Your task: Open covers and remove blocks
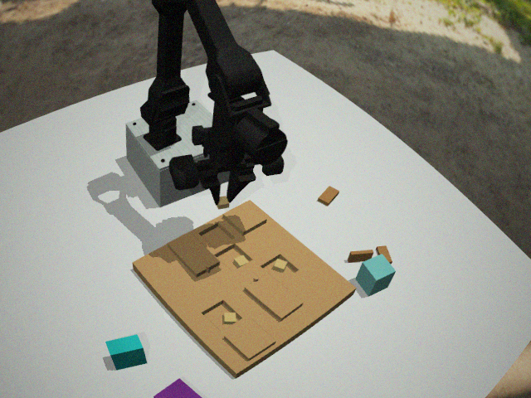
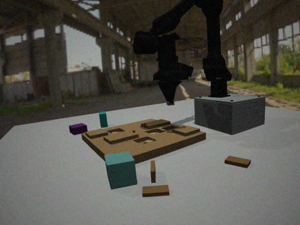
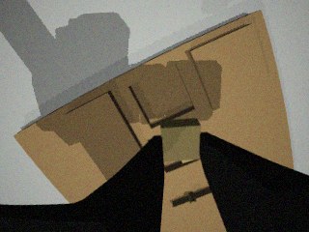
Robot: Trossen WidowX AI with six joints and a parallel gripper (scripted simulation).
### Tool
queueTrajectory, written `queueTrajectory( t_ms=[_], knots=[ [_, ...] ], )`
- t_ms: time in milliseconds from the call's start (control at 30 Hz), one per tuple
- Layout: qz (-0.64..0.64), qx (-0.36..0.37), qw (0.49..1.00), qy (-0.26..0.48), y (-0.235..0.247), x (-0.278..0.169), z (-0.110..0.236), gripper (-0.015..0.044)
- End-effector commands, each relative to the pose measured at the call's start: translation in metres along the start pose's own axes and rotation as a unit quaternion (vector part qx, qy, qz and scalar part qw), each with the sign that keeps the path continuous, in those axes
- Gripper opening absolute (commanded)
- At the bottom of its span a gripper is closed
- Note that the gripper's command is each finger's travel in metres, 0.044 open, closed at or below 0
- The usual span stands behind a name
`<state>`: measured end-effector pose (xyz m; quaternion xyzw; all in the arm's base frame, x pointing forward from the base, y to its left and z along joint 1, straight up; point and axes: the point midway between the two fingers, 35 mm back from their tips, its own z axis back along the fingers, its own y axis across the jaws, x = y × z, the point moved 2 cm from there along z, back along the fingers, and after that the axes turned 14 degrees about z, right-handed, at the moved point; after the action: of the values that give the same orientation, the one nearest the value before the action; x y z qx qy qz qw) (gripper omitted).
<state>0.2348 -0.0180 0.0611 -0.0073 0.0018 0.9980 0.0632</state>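
My gripper [image 1: 222, 198] [image 2: 170, 102] [image 3: 180, 141] is shut on a small tan block [image 1: 222, 203] [image 2: 170, 103] [image 3: 181, 141] and holds it in the air above the back edge of the puzzle board [image 1: 184, 299] [image 2: 167, 144] [image 3: 270, 140]. Three pale yellow blocks [image 1: 241, 259] [image 1: 280, 264] [image 1: 230, 317] sit in open wells. The back well [image 1: 211, 233] is uncovered and shaded; no block shows in it. Raised covers [image 1: 192, 254] [image 1: 276, 299] [image 1: 249, 341] stand beside the wells, and another cover [image 2: 186, 130] lies near the back right corner. A small pin [image 1: 255, 279] shows near the middle.
A pale teal cube [image 1: 375, 274] [image 2: 121, 169] stands near the board's right corner, with two brown pieces [image 1: 360, 255] [image 1: 383, 253] behind it. Another brown piece [image 1: 328, 195] [image 2: 237, 161] lies farther back. A teal block [image 1: 126, 351] [image 2: 102, 119] and a purple block [image 1: 177, 390] [image 2: 78, 128] are front left.
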Motion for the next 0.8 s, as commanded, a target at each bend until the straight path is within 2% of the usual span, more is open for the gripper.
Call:
queueTrajectory(
  t_ms=[0,767],
  knots=[
    [-0.001,0.001,1.000,0.001,-0.009,-0.006,0.004,0.0080],
    [-0.001,-0.003,1.000,0.002,-0.083,-0.028,0.008,0.0080]
  ],
)
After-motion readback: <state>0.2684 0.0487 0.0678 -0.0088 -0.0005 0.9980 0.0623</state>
